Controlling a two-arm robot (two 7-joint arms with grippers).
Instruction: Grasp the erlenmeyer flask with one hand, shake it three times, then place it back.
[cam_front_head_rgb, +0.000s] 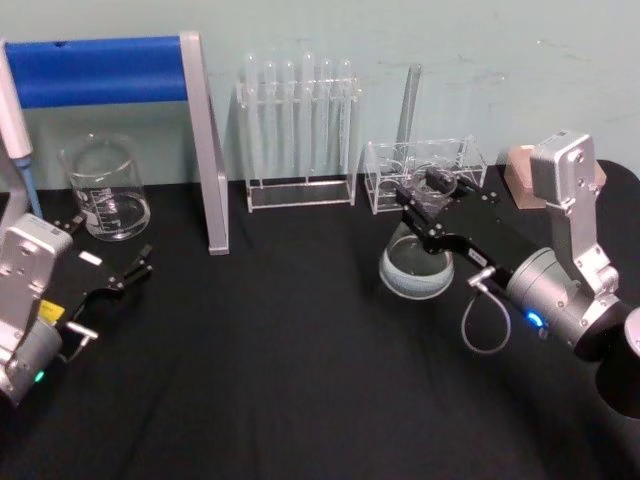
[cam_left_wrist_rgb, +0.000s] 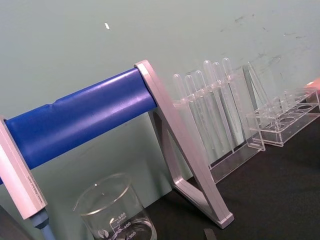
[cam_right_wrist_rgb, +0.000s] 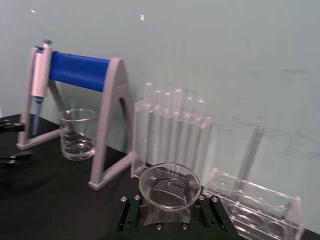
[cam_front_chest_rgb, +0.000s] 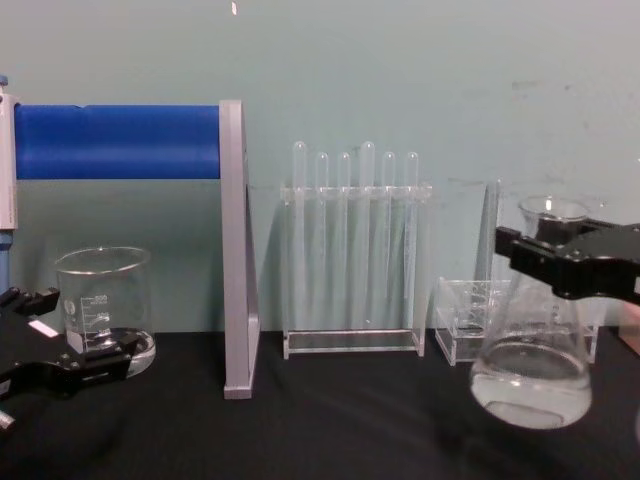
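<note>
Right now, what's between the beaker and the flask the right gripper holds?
In the chest view: the stand's grey upright, the test tube rack, a low clear rack. Right gripper clamps the flask at its neck; left gripper rests by the beaker.

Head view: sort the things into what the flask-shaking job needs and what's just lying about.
Job: flask; right gripper, shut on its neck.

Lying about: beaker, test tube rack, small clear rack, blue-barred stand, pipette; left gripper, idle near the beaker.
</note>
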